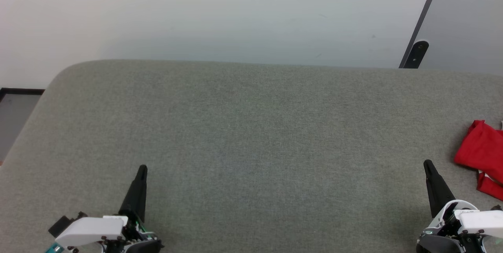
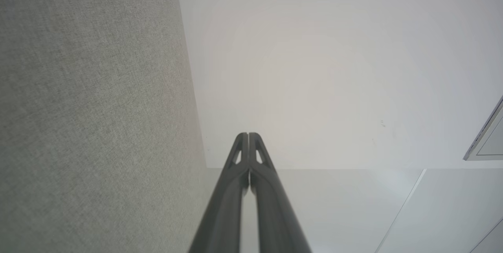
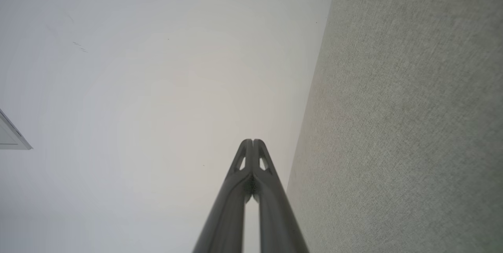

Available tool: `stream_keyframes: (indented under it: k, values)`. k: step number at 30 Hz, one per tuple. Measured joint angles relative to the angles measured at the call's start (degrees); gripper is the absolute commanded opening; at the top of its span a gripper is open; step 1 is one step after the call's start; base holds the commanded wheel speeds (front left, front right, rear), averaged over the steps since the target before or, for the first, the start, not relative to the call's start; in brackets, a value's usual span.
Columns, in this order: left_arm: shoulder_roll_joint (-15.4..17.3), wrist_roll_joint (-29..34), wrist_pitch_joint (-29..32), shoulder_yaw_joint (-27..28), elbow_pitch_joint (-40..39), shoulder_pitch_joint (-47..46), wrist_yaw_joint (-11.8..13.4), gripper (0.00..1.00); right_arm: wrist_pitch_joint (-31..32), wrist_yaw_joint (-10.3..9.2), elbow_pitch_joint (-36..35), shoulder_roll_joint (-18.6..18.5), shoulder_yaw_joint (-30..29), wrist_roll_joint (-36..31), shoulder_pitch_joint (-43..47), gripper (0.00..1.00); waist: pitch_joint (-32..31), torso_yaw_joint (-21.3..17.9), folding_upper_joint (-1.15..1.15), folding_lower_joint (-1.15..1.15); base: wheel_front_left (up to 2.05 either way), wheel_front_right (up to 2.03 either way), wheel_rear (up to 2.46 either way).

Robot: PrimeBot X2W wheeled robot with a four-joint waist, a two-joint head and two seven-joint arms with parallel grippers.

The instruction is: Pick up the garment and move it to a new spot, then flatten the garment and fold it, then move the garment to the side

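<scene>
The folded red fabric garment (image 1: 481, 153) with a sliver of white trim lies at the far right edge of the grey woven-cloth table (image 1: 251, 127), partly cut off by the head view's border. The right gripper (image 1: 429, 165) hovers just beside it, apart from the cloth, its dark fingers pressed together and holding nothing. Well apart at lower left, the left gripper (image 1: 142, 169) is likewise closed and empty, fingertips touching in its wrist view (image 2: 248, 137).

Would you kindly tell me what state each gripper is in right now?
Left gripper: closed, holding nothing.
Right gripper: closed, holding nothing.
</scene>
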Motion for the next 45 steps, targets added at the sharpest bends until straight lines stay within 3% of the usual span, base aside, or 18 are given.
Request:
stream_keyframes:
  k: [45]
  values:
    - [-0.2,0.1,0.3,0.3,0.0,0.0,0.0,0.00,0.0,0.00,0.0,0.0,0.0,0.0,0.0,0.00,0.0,0.0,0.00,0.00,0.00,0.00,0.00]
